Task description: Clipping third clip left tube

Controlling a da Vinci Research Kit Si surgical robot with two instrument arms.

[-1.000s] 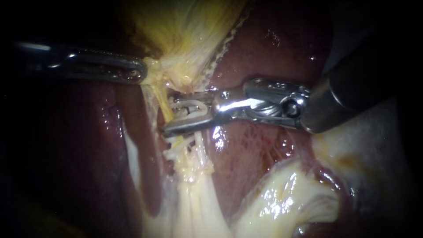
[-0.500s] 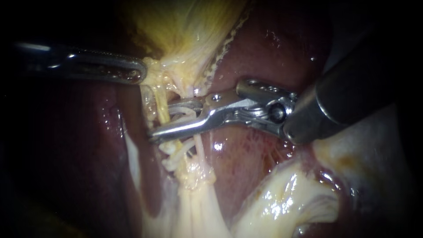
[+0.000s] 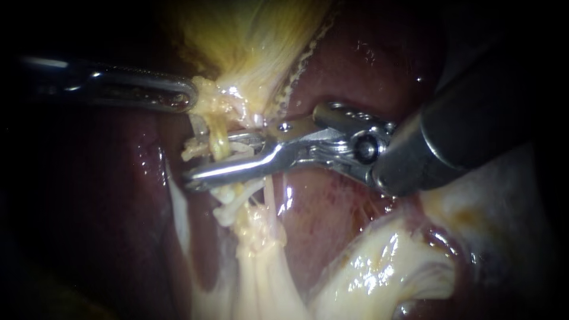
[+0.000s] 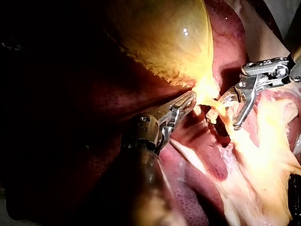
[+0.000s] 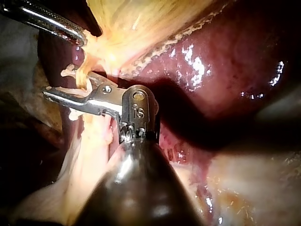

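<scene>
The left tube (image 3: 218,137) is a thin yellow strand. It runs from the narrow end of the gallbladder (image 3: 249,41) down to a pale stalk of tissue (image 3: 261,261), with dark liver (image 3: 344,71) on both sides of it.

The right instrument (image 3: 200,159) reaches across the tube from the right. One jaw lies on the gallbladder side of the crossing and the long bright jaw lies on the stalk side. A gap shows between the jaws, so they stand open astride the tube. A white clip (image 3: 240,149) sits in that gap against the tube. I cannot tell whether it is pressed closed.

Just beyond the long jaw, towards the stalk, two more white clips (image 3: 230,206) sit on the tube one after the other. A second, paler strand (image 3: 269,189) runs beside the tube on its right.

The left instrument (image 3: 191,98) comes in level from the left. It meets the yellow tissue where the tube leaves the gallbladder, and its jaws are closed on that tissue.

In the left wrist view, the left instrument (image 4: 190,99) has its jaws pinched on the gallbladder's (image 4: 164,37) tapered end. The tube (image 4: 214,107) lies just ahead of them, and the right instrument (image 4: 231,113) straddles it from the far side.

In the right wrist view, the tube (image 5: 84,77) passes between the parted jaws of the right instrument (image 5: 67,85). The left instrument (image 5: 80,37) is beyond them, at the gallbladder (image 5: 141,19).

A glistening fold of pale fat (image 3: 379,272) lies well to the right of the tube, beyond the liver.
</scene>
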